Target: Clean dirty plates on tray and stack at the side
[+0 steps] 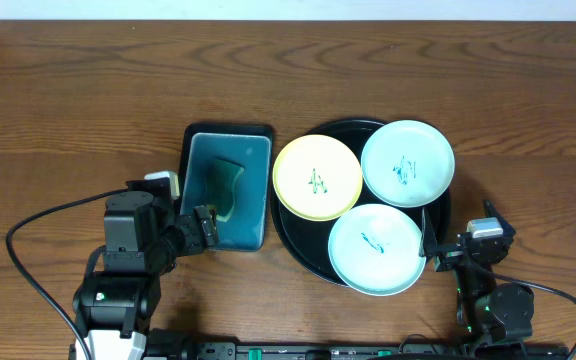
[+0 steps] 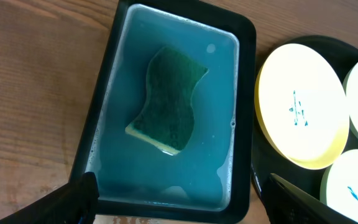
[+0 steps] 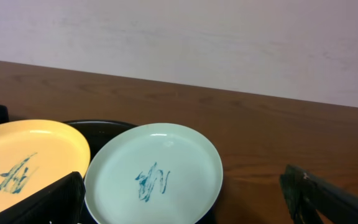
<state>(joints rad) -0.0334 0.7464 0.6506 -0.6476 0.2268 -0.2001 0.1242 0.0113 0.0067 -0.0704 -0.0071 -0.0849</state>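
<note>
1. While one pale yellow round plate (image 1: 317, 178) and two pale mint-blue round plates (image 1: 408, 163) (image 1: 376, 249) lie on the large round black tray (image 1: 290, 236), the left gripper (image 1: 206, 228) gapes wide, empty.
2. The right gripper (image 1: 436, 252) gapes wide too.

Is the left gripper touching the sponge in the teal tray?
Apart. The left wrist view shows the sponge lying in the water of the teal tray, with a clear stretch of water between it and the open left gripper.

Looks like a robotics lab bench: robot arms (image 1: 128, 250) mounted at a wood table (image 1: 68, 80) by a plain wall (image 3: 179, 37), with scribbled plates (image 1: 317, 177) set on a tray (image 1: 288, 235).
</note>
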